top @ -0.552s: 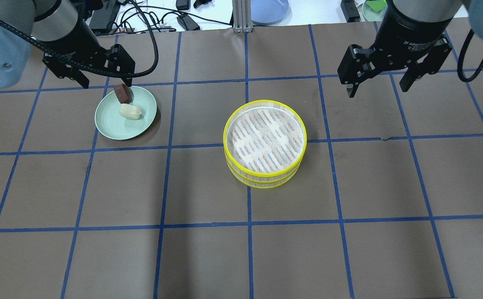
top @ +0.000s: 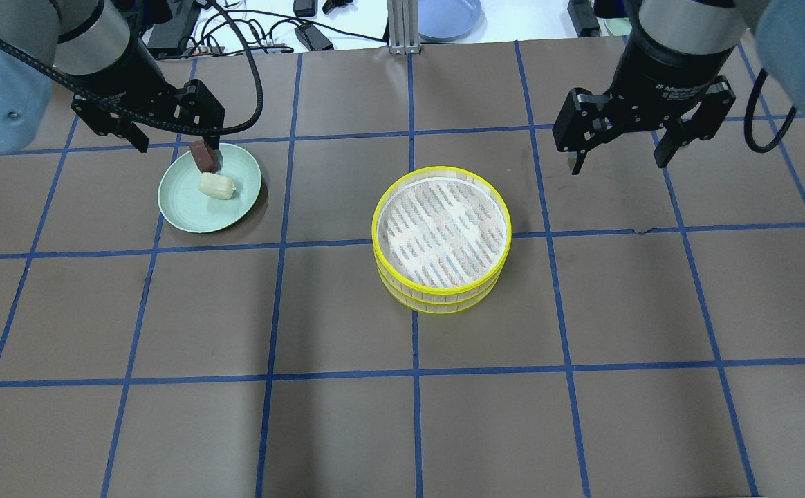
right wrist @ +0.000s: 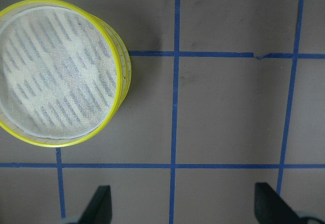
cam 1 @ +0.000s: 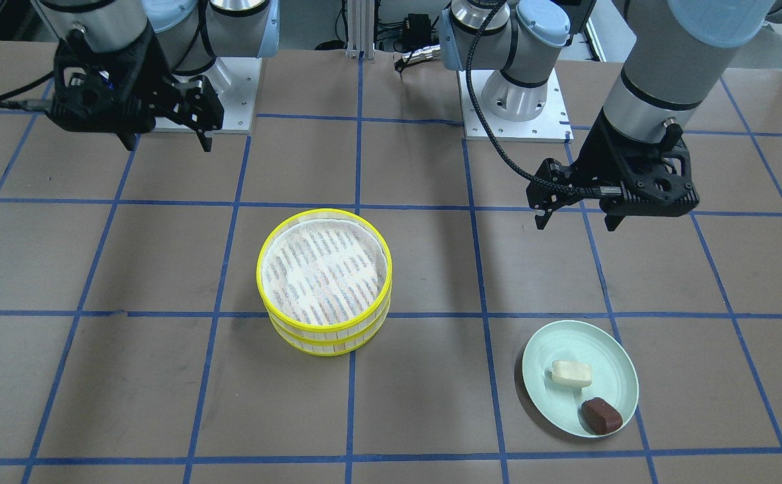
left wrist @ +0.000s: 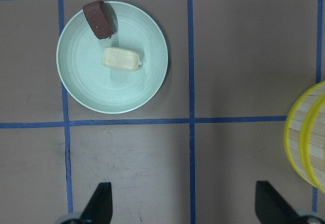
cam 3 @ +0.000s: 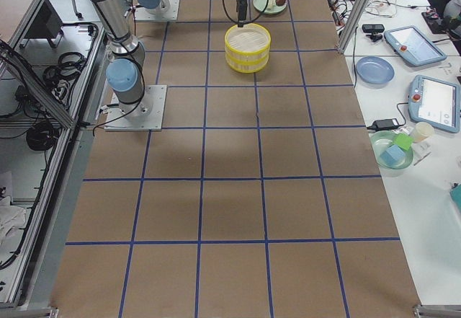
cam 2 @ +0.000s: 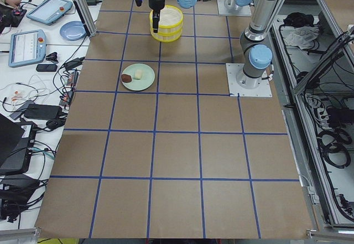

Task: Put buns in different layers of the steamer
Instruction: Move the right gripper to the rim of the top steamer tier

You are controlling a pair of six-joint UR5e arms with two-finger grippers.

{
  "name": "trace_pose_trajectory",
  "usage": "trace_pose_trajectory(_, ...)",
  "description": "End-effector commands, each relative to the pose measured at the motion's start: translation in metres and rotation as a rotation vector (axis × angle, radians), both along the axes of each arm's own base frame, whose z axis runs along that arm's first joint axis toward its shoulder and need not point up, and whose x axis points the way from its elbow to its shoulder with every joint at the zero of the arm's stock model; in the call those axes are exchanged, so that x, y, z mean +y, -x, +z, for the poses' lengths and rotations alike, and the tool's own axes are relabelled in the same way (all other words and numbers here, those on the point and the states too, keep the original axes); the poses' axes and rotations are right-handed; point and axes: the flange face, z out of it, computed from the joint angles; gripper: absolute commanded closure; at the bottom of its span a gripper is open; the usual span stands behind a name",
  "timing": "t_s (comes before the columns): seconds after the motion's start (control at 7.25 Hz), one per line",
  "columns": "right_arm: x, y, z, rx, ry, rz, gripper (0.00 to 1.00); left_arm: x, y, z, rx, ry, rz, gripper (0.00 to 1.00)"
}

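The cream-white bun (top: pixel 216 185) and the dark reddish-brown bun (top: pixel 204 156) lie on a pale green plate (top: pixel 188 207) at the left. Both also show in the left wrist view, cream (left wrist: pixel 121 59) and brown (left wrist: pixel 98 19). The two steamer layers (top: pixel 437 294) stand stacked mid-table with nothing on the top liner, and they show in the right wrist view (right wrist: pixel 124 76). My left gripper (top: pixel 178 138) hovers open and empty above the plate's back edge. My right gripper (top: pixel 617 164) hovers open and empty to the right of the steamer and behind it.
A blue plate (top: pixel 447 17), cables and a metal post (top: pixel 399 28) lie beyond the table's far edge. The arm bases (cam 1: pixel 512 101) stand at the robot's side. Blue tape lines grid the brown table.
My right gripper has shifted slightly left and down. The left gripper, the buns and the steamer have barely moved.
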Motion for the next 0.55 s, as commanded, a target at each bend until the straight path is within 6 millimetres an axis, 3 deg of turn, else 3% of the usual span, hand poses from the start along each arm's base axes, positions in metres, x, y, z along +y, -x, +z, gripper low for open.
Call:
trace_pose_trajectory(0.0, -0.014, -0.056, -0.119, 0.033, -0.053, 0.024, 0.0, -0.001, -0.001, -0.003, 0.001, -0.007, 0.001, 0.0)
trace_pose_trajectory(0.14, -0.013, -0.071, -0.15, 0.041, -0.051, 0.037, 0.0, -0.004, -0.001, -0.008, 0.002, -0.016, 0.001, 0.0)
trace_pose_trajectory(0.28, -0.023, -0.073, -0.178, 0.046, -0.078, 0.038, 0.02, -0.01, -0.005, -0.016, -0.003, -0.027, -0.002, 0.0)
trace_pose_trajectory(0.41, -0.035, -0.075, -0.199, 0.047, -0.078, 0.038, 0.06, -0.029, -0.01, -0.033, -0.01, -0.005, -0.024, 0.0)
